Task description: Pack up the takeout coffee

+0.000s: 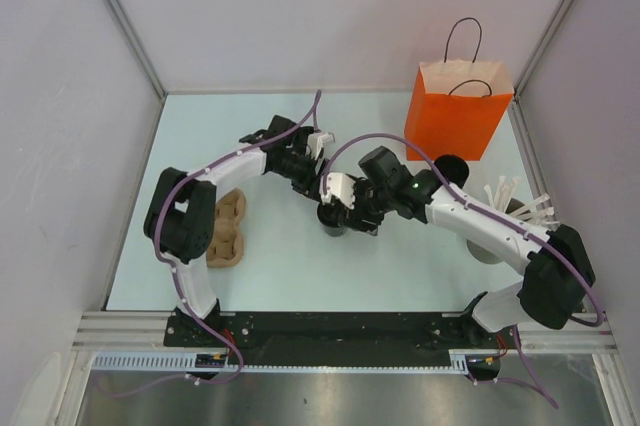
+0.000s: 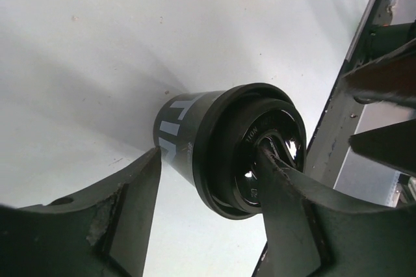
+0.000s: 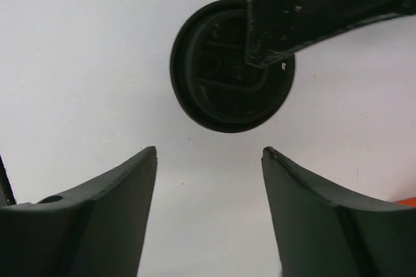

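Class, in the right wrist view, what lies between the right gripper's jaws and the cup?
Nothing: in the right wrist view only bare table separates the open right gripper from the lidded cup.

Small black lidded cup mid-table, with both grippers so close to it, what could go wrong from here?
One finger of the open left gripper lies across the round lid of the small black disposable cup; pulling away sideways could drag or tip it. The open right gripper hovers just beside, so the two arms might bump each other.
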### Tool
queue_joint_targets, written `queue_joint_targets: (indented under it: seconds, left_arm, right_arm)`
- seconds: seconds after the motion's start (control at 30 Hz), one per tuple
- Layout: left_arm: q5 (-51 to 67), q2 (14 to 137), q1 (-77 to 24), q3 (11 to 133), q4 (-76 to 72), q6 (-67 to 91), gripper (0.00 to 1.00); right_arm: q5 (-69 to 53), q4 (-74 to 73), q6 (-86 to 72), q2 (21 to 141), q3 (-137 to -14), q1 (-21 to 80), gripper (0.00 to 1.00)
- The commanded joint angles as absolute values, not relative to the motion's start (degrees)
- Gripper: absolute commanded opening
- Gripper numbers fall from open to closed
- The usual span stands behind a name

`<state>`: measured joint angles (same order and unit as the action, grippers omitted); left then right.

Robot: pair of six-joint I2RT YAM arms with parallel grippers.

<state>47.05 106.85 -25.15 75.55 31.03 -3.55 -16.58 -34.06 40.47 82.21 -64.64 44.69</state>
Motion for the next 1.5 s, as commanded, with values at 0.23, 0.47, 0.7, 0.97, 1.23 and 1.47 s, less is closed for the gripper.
queue_joint_targets:
  seconds: [0.23,0.47,0.7,0.97,1.23,1.47]
  left_arm:
    - [44.7,107.1,-25.8,82.0,35.8,-7.1,0.77]
    - [46.1,105.9,-25.8,84.7,37.2,-7.3,0.79]
    - [46.3,105.3,-25.8,81.8,37.0,-9.2,0.78]
    - [47.5,105.9,-25.9,79.3,36.0,-9.7,0.77]
    - [48.0,106.2,-26.5,78.4,35.2,-9.3,0.76]
    - [48.0,106.4,-26.6,77.8,34.8,-9.2,0.75]
  right_arm:
    - [-22.3,-32.5,35.2,79.3,-69.5,38.2,0.88]
    - [-27.9,-26.9,27.3,83.6,-69.6,33.5,0.82]
    - [-40.3,-27.7,19.5,89.2,-70.2,27.3,0.77]
    - [-50.8,-30.8,17.4,93.4,-70.2,23.8,0.73]
    - [-53.5,-32.3,16.6,96.9,-70.2,23.8,0.68]
    - [-53.7,-30.9,14.9,99.2,-70.2,24.3,0.63]
